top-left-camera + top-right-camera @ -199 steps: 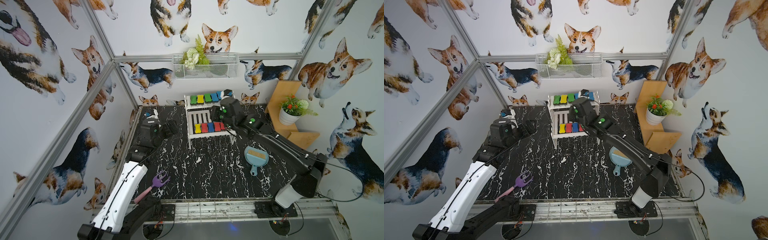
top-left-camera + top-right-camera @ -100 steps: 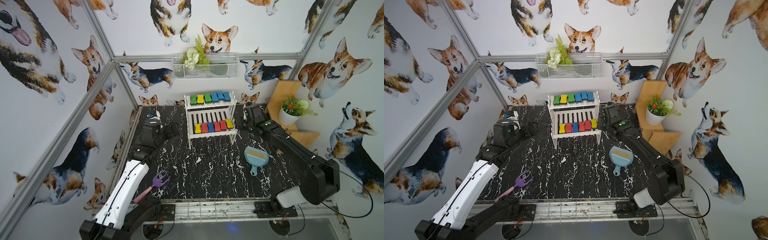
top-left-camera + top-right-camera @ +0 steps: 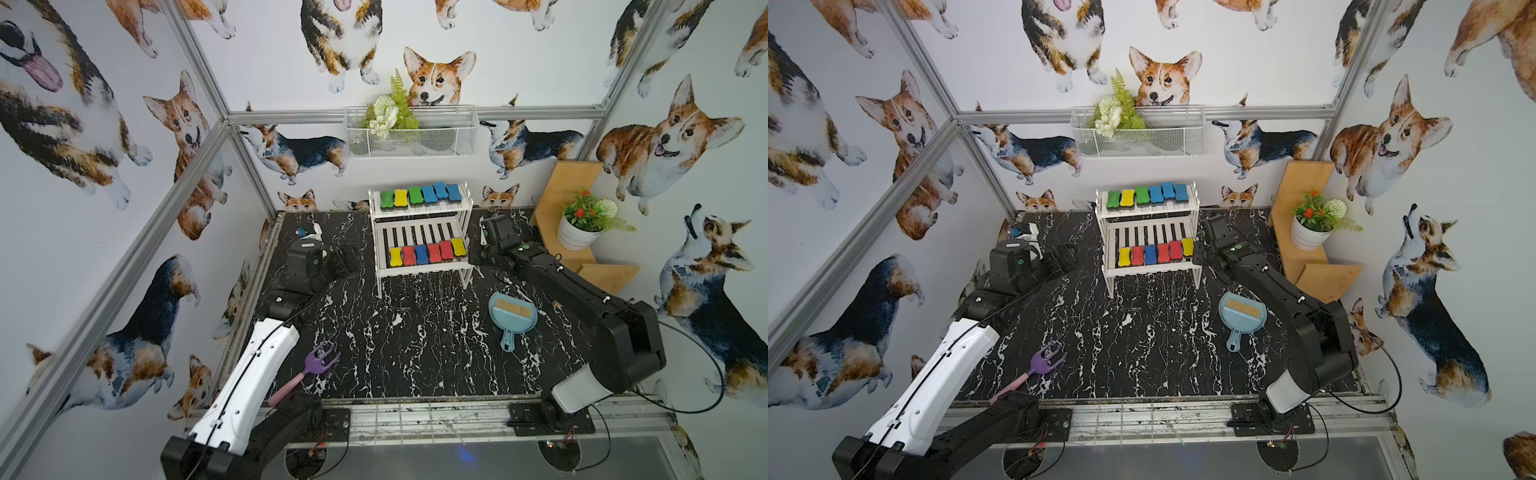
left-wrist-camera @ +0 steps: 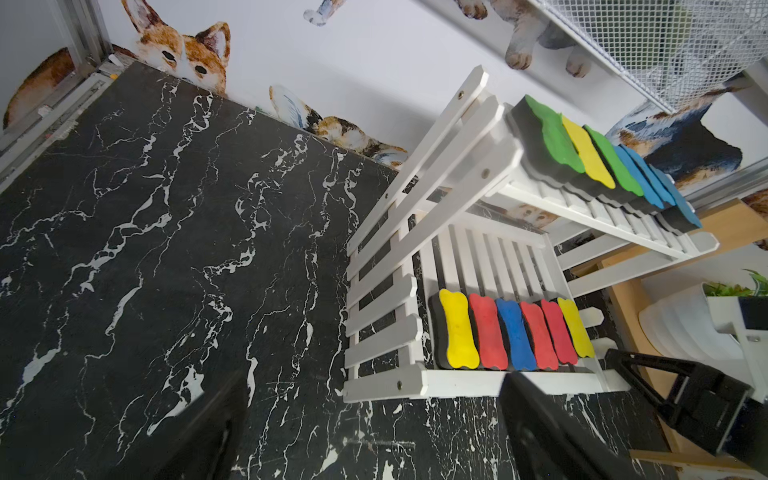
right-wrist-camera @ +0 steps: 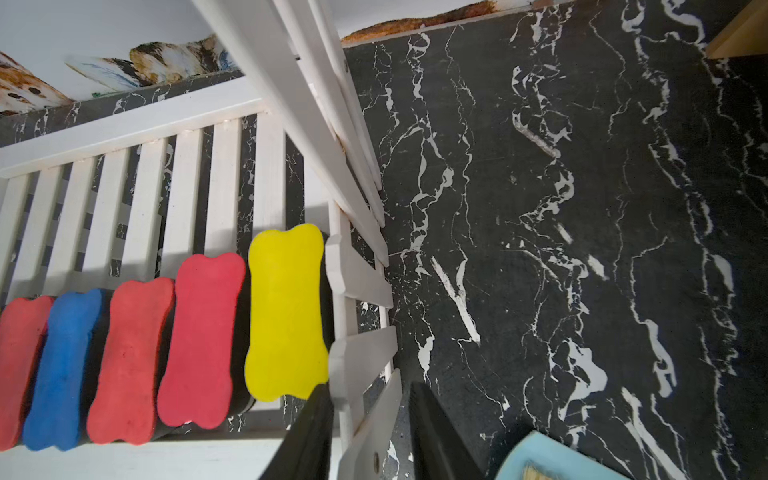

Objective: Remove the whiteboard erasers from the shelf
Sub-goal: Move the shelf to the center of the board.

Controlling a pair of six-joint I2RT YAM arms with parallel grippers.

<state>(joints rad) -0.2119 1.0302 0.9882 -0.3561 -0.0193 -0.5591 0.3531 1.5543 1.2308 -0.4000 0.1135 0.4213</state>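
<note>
Just beside the right hand (image 5: 370,440) lies the yellow eraser (image 5: 286,311).

— What sits on the white slatted two-tier wooden shelf (image 4: 386,328)?
— Bone-shaped foam-topped whiteboard erasers (image 4: 515,332): six side by side on the lower tier and six on the upper.
— And the left tool (image 4: 372,386)?
— Its dark fingers (image 4: 540,432) stand wide apart, near the shelf's lower corner, over the black white-veined worktop (image 4: 166,249).

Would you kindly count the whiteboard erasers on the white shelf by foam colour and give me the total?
Blue erasers: 4
Red erasers: 3
Yellow erasers: 3
Green erasers: 2
Total: 12, six on each tier of the shelf
</note>
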